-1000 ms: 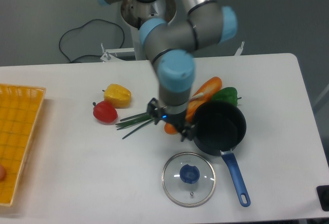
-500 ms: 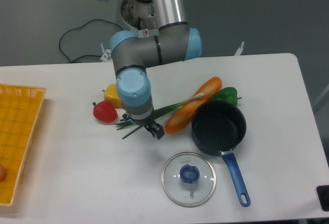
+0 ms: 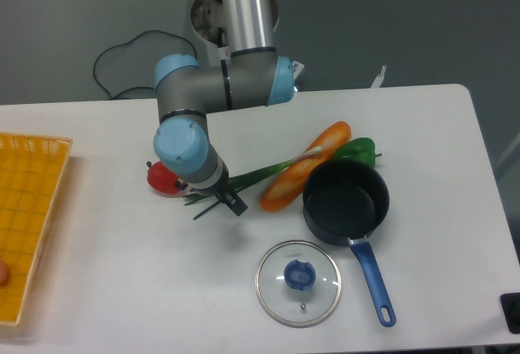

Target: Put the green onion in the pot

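Green onion point(image 3: 258, 174) lies flat on table point(image 3: 422, 118), leaf tips under gripper point(image 3: 227, 201), well left of pot point(image 3: 346, 200). Looks light, floppy, slim (grab mid-stalk). Claw state: open.

Swung across from beside the pot point(image 3: 346, 200) toward 9 o'clock: arm wrist now over the leafy end of the green onion point(image 3: 244, 182), tool point(image 3: 227, 201) down at the dark leaves. Yellow pepper at 10 o'clock of the leaves now hidden behind the wrist; red pepper point(image 3: 162, 180) partly covered. Bread point(image 3: 305, 167) and more of the onion's pale stalk uncovered. Jaw open.
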